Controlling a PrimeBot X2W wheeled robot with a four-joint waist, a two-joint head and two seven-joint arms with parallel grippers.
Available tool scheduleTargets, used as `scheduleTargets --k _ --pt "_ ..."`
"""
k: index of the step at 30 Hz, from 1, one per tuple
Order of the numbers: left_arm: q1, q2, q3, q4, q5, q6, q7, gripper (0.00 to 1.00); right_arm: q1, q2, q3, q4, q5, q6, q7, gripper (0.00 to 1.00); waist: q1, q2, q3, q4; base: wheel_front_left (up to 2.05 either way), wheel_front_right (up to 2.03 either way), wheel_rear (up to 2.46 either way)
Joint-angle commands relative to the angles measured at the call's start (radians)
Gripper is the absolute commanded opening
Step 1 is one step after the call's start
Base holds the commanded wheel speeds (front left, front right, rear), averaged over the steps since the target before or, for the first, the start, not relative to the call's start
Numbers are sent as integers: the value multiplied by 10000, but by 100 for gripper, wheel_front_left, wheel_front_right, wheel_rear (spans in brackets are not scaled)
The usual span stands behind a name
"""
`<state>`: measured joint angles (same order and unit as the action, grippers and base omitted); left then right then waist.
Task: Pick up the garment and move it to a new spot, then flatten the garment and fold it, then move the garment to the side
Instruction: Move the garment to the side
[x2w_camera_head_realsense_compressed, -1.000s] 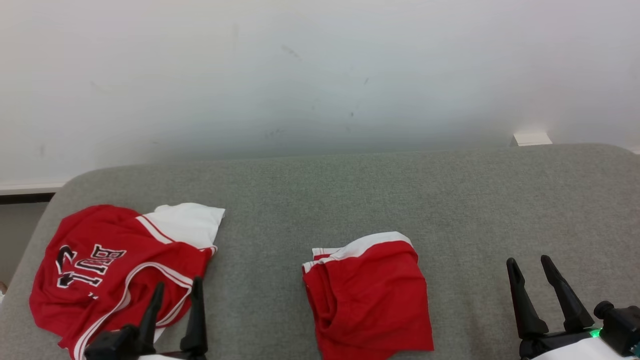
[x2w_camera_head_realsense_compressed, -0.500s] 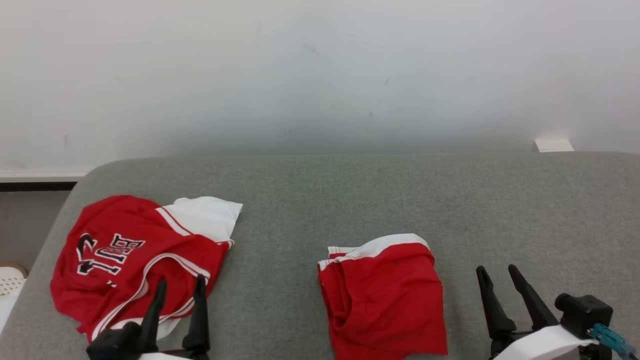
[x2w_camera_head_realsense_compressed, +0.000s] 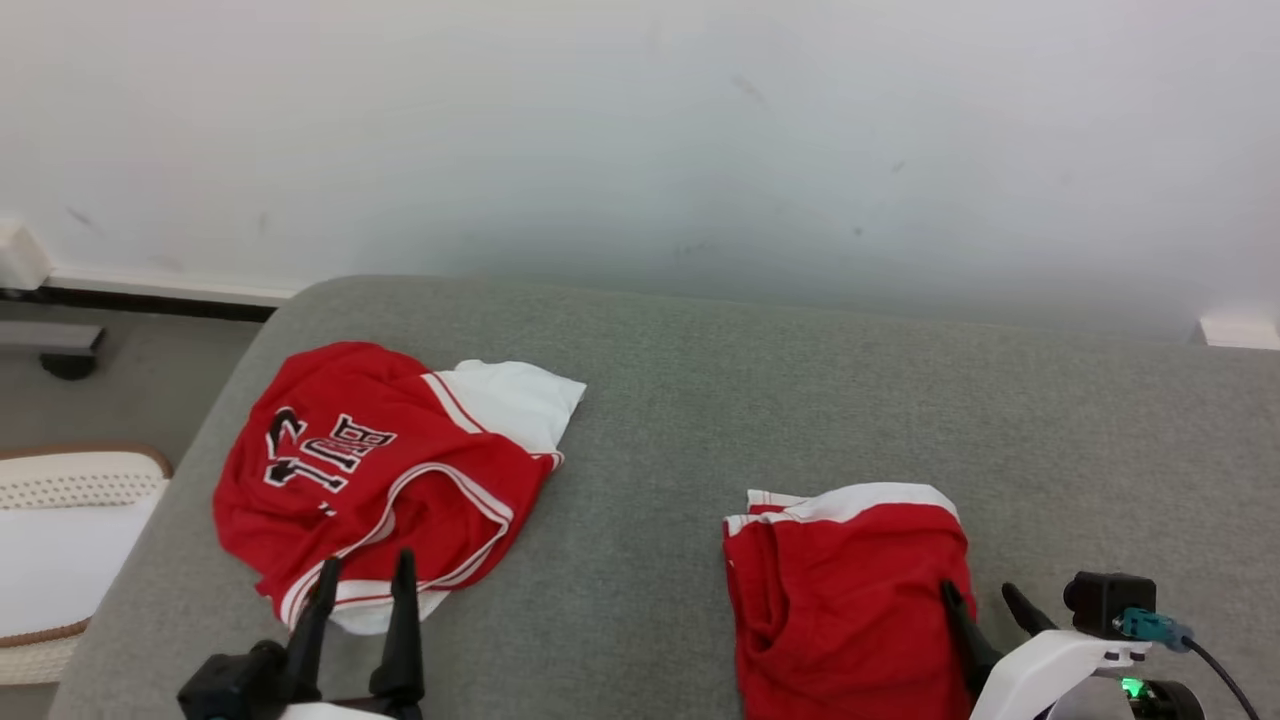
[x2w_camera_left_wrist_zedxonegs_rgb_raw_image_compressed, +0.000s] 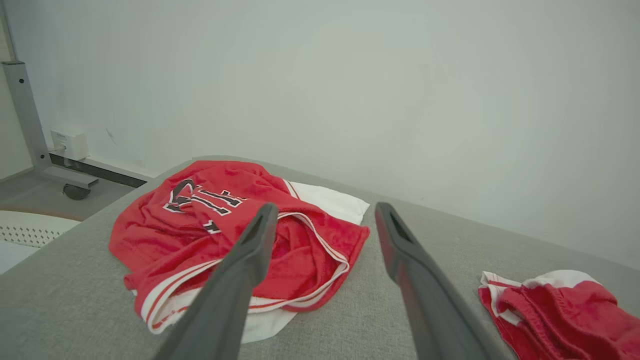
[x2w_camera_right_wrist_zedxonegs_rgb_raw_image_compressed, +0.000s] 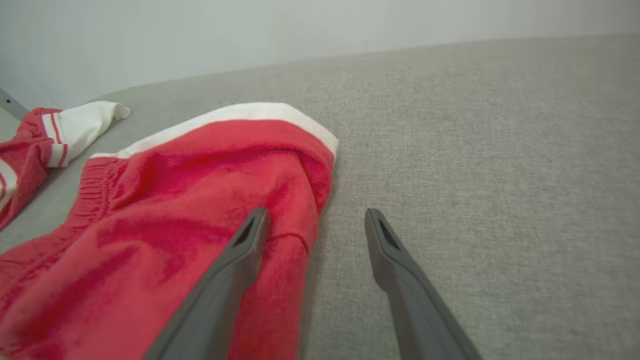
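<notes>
Two red garments lie on the grey cushion (x2w_camera_head_realsense_compressed: 700, 400). A crumpled red jersey (x2w_camera_head_realsense_compressed: 380, 470) (x2w_camera_left_wrist_zedxonegs_rgb_raw_image_compressed: 210, 220) with black-and-white lettering and white trim is on the left. Red shorts (x2w_camera_head_realsense_compressed: 840, 590) (x2w_camera_right_wrist_zedxonegs_rgb_raw_image_compressed: 175, 200) (x2w_camera_left_wrist_zedxonegs_rgb_raw_image_compressed: 555, 305) with a white band are bunched at the right. My left gripper (x2w_camera_head_realsense_compressed: 365, 565) (x2w_camera_left_wrist_zedxonegs_rgb_raw_image_compressed: 326, 207) stands open just before the jersey's near hem, holding nothing. My right gripper (x2w_camera_head_realsense_compressed: 977, 590) (x2w_camera_right_wrist_zedxonegs_rgb_raw_image_compressed: 316, 214) is open at the shorts' right edge, its left finger over the red cloth and its right finger over bare cushion.
A white wall (x2w_camera_head_realsense_compressed: 640, 150) rises behind the cushion. Off the cushion's left edge sit a white perforated basket (x2w_camera_head_realsense_compressed: 60, 540) and a wheeled metal stand (x2w_camera_left_wrist_zedxonegs_rgb_raw_image_compressed: 30, 125). Bare cushion stretches between the garments and to the right of the shorts.
The head camera has turned left, shifting the whole picture right. My right gripper has moved left from bare cushion to the shorts' right edge. The left gripper stays by the jersey's hem.
</notes>
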<state>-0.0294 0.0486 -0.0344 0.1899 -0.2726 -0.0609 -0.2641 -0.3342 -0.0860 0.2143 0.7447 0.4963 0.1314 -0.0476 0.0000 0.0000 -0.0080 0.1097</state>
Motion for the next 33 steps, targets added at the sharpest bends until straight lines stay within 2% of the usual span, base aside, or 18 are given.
scheduleTargets --k 1,11,12,13,14,25,33 --pt "13 36 41 17 -46 7 -2 100 -131 84 -84 262 -1 -16 160 100 0 0 12 272 0 0 0" --pt "51 35 35 37 -86 -9 -2 100 -189 292 -344 1783 161 -17 904 100 0 0 34 681 0 0 0" --pt "57 35 33 29 -86 -7 -2 100 -196 305 -321 1907 170 -17 937 52 0 0 39 695 0 0 0" --pt "65 36 41 24 -84 -5 -2 100 -213 312 -285 1987 188 -17 930 31 0 0 44 700 0 0 0" --pt "71 36 52 21 -77 -2 -2 100 -229 332 -245 2026 239 -17 918 0 0 0 48 696 0 0 0" --pt "40 35 81 -97 88 -20 -2 100 -770 268 64 1673 425 -20 -9 0 0 0 -50 180 0 0 0" --pt "-192 36 -530 -253 161 -153 -2 100 -1076 -175 214 1401 500 -21 -221 0 0 0 -102 -715 0 0 0"
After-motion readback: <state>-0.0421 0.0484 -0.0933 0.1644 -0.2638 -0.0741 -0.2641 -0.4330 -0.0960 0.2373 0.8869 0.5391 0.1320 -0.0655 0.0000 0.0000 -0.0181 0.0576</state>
